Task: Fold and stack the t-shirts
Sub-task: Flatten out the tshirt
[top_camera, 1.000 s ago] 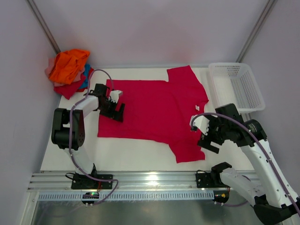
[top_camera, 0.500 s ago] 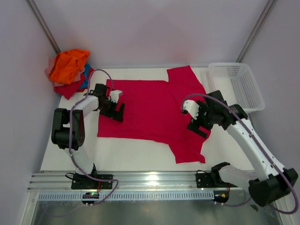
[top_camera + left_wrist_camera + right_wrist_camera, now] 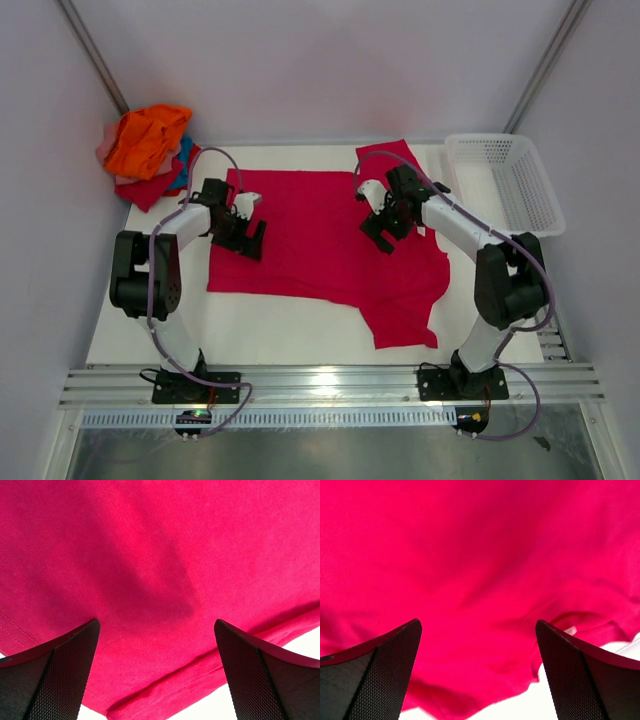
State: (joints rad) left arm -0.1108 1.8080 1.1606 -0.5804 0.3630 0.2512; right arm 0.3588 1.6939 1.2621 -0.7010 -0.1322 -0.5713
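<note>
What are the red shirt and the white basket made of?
The red shirt looks like soft, matte knit cloth: a fine weave and a stitched hem show close up. The white basket seems to be stiff plastic, judging by its even mesh walls.

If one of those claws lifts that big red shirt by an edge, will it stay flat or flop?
Likely flop: the crimson t-shirt lies limp on the table, with soft creases near its edge in the right wrist view. It looks thin, so probably light. Pushed, it would probably bunch up rather than slide whole.
</note>
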